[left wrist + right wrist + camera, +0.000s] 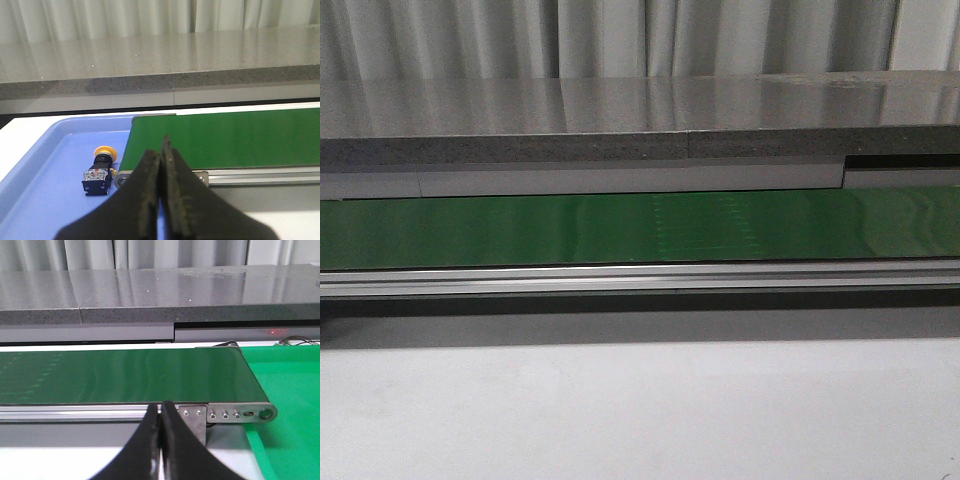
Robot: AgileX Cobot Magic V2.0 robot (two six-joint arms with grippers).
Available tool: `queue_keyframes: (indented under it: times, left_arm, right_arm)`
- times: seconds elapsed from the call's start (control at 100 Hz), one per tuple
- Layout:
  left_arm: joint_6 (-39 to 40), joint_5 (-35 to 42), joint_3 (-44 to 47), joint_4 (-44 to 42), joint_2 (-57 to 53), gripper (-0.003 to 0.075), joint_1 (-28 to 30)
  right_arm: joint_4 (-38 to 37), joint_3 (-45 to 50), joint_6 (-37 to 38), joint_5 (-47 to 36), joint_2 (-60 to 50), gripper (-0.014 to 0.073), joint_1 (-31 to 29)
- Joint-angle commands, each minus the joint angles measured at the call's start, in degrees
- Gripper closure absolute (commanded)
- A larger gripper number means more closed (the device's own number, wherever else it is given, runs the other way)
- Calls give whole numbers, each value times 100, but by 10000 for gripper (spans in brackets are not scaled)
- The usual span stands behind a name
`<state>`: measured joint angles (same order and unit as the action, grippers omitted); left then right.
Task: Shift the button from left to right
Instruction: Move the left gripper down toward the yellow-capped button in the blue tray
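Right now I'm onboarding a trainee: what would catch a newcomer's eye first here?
The long green conveyor belt running across the front view. Then the yellow-capped button lying on its side in the blue tray at the belt's left end, with the left gripper fingers closed, empty, in front of it.

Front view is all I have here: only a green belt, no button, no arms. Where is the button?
Observer: The button lies on its side in a blue tray, beside the end of the green belt, as the left wrist view shows.
Operator: Is the left gripper holding it?
Observer: No. The left gripper is shut and empty, apart from the button.
Operator: And the right one?
Observer: The right gripper is shut too, near the belt's other end, where a green mat lies.
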<state>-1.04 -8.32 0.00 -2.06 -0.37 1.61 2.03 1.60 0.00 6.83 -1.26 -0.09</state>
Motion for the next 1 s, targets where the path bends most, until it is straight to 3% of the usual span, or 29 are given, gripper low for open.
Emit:
queue_keyframes:
  times: [0.0, 0.57, 0.83, 0.99]
  left_arm:
    - [18, 470, 203, 53, -172, 740, 22]
    - [30, 530, -30, 112, -172, 740, 22]
    - [37, 55, -1000, 587, -57, 740, 22]
    - [37, -1039, -2046, 486, 565, 740, 22]
  right_arm:
    - [-33, -93, -40, -474, 17, 660, -8]
    - [-33, -93, -40, -474, 17, 660, -8]
    - [-33, -93, -40, -474, 17, 660, -8]
    - [-33, -93, -40, -474, 17, 660, -8]
